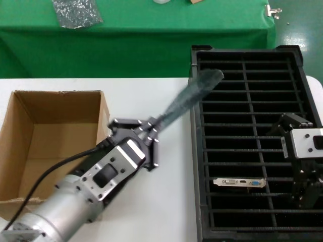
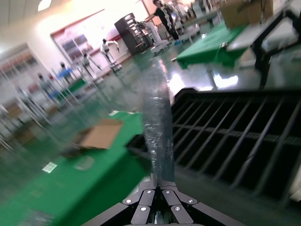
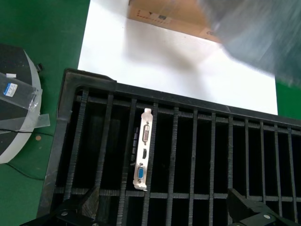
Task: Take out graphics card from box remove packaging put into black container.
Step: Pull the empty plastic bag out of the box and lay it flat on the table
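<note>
Left tool: over the white worktop between box and black container, pinching one end of the packaging.
Packaging: hanging clear of the worktop, long axis running diagonally away from the robot and to its right, free end reaching over the black container's far-left corner.
Graphics card: sitting on edge in a left-column slot of the black container, long axis along the slot, silver bracket facing up.
Right tool: hovering over the container's right column, jaws spread, holding nothing.
Box: standing open on the worktop's left.
</note>
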You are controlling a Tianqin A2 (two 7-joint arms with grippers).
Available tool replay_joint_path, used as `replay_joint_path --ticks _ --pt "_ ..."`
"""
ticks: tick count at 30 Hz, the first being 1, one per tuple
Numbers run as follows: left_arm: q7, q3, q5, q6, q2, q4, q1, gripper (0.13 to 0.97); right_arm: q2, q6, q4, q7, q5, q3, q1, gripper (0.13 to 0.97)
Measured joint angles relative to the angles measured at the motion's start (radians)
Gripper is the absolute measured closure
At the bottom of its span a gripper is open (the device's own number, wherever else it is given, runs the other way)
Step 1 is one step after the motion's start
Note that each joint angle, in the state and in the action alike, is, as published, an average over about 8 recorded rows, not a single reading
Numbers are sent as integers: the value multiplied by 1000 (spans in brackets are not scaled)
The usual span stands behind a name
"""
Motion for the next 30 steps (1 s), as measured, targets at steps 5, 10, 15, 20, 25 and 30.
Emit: replay_joint_path --ticks 5,10,15,20,25,30 --pt "-205 10 -33 35 28 67 -4 958 0 0 0 0 0 -1 0 163" --pt "-406 14 -27 21 37 162 -11 958 1 1 0 0 1 -1 1 131" --pt "-623 10 64 -12 39 267 -32 958 1 1 0 1 1 -2 1 130" --pt "-828 12 202 -31 40 368 -71 958 1 1 0 1 1 -2 1 129" --pt "-955 27 310 -50 41 454 -119 958 1 2 0 1 1 -2 1 129" --pt "-911 34 338 -73 38 490 -157 938 1 2 0 1 1 -3 1 129"
